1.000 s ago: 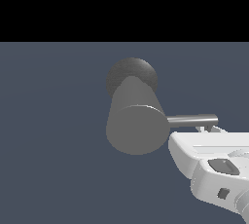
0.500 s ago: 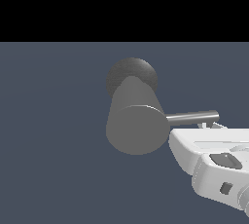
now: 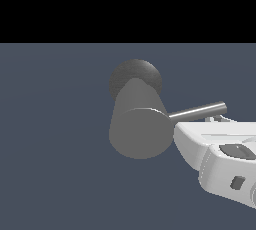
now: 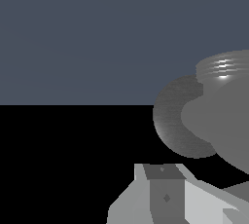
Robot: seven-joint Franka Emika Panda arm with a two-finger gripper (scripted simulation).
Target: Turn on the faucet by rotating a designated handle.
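Note:
The faucet (image 3: 141,133) is a thick matte grey cylinder with its flat round end face toward the exterior view and a darker round base (image 3: 135,76) behind it. The handle (image 3: 197,111), a thin shiny rod, projects from its side toward the exterior view's right and tilts slightly upward. My white gripper (image 3: 218,119) sits just beneath the rod's outer end, its fingers mostly hidden behind the hand. In the wrist view one finger (image 4: 165,196) shows, with the faucet body (image 4: 228,121) and dark base (image 4: 172,121) close by. The handle does not show there.
A flat dark blue-grey floor (image 3: 55,139) surrounds the faucet. The background above it is black. The bulky white hand (image 3: 225,164) fills the lower part of the exterior view's right.
The handle's outer end has risen, so the rod now tilts upward. My gripper has moved up with it, staying under the rod.

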